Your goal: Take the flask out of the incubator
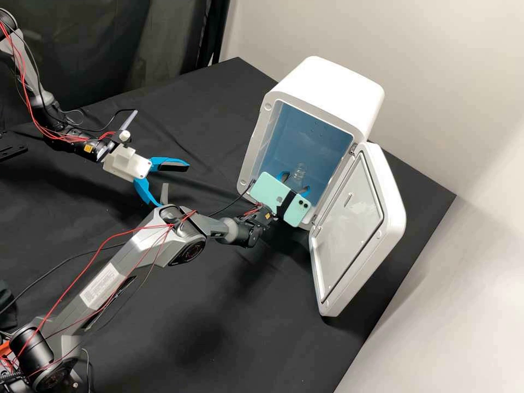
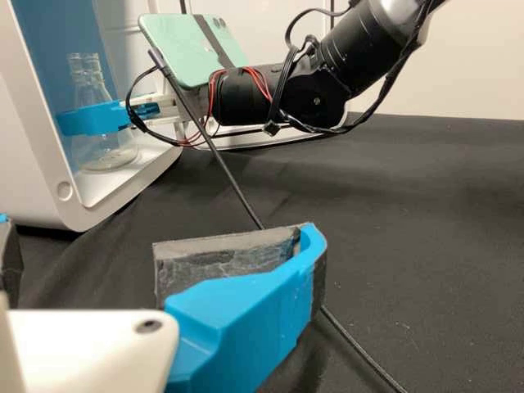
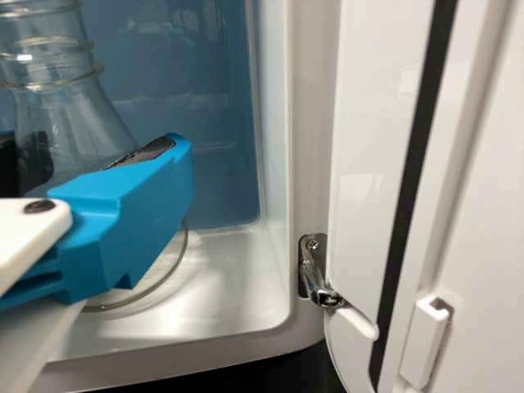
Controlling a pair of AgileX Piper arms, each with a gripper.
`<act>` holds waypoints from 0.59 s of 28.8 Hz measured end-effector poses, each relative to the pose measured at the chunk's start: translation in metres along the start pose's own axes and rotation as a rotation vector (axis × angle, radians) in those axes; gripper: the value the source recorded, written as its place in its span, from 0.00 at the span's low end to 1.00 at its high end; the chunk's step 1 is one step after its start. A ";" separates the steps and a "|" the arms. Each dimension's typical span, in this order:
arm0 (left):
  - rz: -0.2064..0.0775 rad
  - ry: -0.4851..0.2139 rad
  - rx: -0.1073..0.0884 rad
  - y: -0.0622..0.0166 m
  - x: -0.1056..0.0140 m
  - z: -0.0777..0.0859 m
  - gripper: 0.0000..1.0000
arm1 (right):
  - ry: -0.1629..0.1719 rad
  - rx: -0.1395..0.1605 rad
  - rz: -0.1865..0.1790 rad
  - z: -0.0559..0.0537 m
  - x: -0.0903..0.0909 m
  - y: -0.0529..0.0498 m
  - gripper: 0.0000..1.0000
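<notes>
A clear glass flask [image 1: 299, 172] stands upright on the floor of the white incubator [image 1: 327, 87], whose door [image 1: 355, 229] hangs wide open to the right. My right gripper [image 1: 296, 183] is inside the blue chamber, shut on the flask at its cone. One blue finger [image 3: 123, 221] lies against the flask [image 3: 57, 90], and the other pad shows darkly through the glass. In the left wrist view that finger [image 2: 94, 119] crosses in front of the flask [image 2: 88, 82]. My left gripper [image 1: 172, 184] hangs open and holds nothing above the bench, left of the incubator.
A mint-green phone [image 1: 281, 197] rides on the right wrist just outside the incubator's rim [image 3: 278, 311]. The door's hinge latch [image 3: 315, 278] sits close beside the right finger. A thin black cable [image 2: 237, 196] runs over the black bench between the arms.
</notes>
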 end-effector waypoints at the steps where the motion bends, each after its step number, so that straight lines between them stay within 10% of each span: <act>1: 0.000 0.000 0.000 0.0000 0.000 0.000 1.00 | 0.000 0.000 0.000 0.000 0.000 0.000 0.00; 17: 0.000 0.000 0.000 0.0000 0.000 0.000 1.00 | 0.005 0.001 0.001 0.000 0.000 0.000 0.00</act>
